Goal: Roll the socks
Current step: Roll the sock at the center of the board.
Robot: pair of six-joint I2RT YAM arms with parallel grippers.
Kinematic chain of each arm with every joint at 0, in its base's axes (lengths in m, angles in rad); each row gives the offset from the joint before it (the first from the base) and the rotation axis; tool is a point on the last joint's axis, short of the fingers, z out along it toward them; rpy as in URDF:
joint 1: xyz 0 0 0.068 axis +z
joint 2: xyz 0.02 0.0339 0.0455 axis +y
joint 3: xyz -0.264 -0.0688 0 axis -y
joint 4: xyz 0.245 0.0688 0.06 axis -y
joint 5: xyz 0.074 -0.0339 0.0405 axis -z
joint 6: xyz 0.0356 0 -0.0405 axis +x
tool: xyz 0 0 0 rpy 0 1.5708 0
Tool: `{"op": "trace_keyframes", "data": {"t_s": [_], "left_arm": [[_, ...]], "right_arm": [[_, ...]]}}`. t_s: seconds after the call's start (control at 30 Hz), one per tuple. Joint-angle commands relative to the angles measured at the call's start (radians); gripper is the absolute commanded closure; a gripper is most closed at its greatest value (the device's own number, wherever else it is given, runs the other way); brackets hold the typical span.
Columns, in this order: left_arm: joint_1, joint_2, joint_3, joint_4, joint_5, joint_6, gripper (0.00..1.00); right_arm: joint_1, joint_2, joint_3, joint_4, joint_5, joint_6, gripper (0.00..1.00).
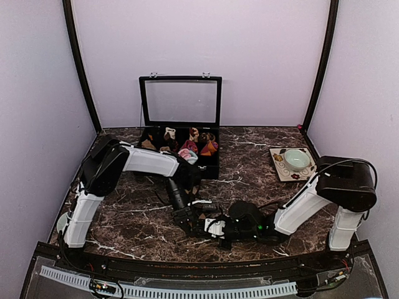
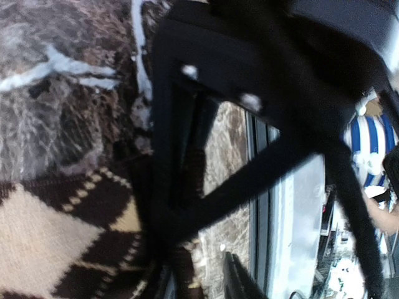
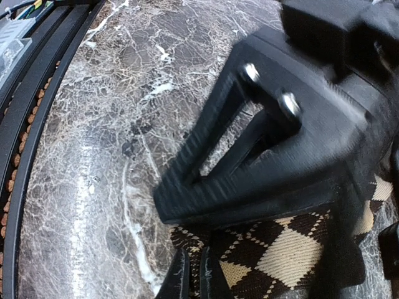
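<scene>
Right claw is pressed together, pinching the edge of the brown diamond sock, which lies on the surface in front of the black box. Left claw is at the same sock; whether it is spread, I cannot tell.

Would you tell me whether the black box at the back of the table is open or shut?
Open. The black box has its windowed lid standing upright, and the items inside are exposed.

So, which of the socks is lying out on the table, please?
The brown-and-beige diamond-patterned sock, on the marble table near the front edge; the colourful socks sit in the open black box at the back.
</scene>
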Motion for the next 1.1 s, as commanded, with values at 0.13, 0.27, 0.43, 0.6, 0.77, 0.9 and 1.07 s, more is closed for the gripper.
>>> {"op": "trace_keyframes", "data": {"t_s": [0.13,0.27,0.43,0.6,0.77,0.9,1.07], "left_arm": [[0.033,-0.278,-0.267,0.335,-0.236,-0.046,0.28],[0.038,-0.481,-0.410,0.483,-0.365,-0.065,0.01],[0.038,-0.658,-0.499,0.630,-0.573,-0.039,0.01],[0.048,-0.693,-0.447,0.632,-0.733,-0.135,0.01],[0.089,-0.638,-0.357,0.432,-0.659,-0.080,0.01],[0.015,-0.802,-0.538,0.591,-0.689,0.043,0.01],[-0.112,-0.932,-0.709,0.659,-0.679,0.298,0.01]], "right_arm": [[-0.033,0.044,0.011,-0.198,-0.063,0.117,1.00],[-0.045,0.048,0.011,-0.220,-0.130,0.225,1.00],[-0.087,0.069,0.007,-0.236,-0.215,0.369,1.00],[-0.123,0.104,0.012,-0.271,-0.282,0.495,1.00],[-0.153,0.127,0.013,-0.271,-0.337,0.615,1.00],[-0.183,0.159,0.034,-0.325,-0.379,0.688,1.00],[-0.207,0.222,0.072,-0.402,-0.410,0.740,1.00]]}}
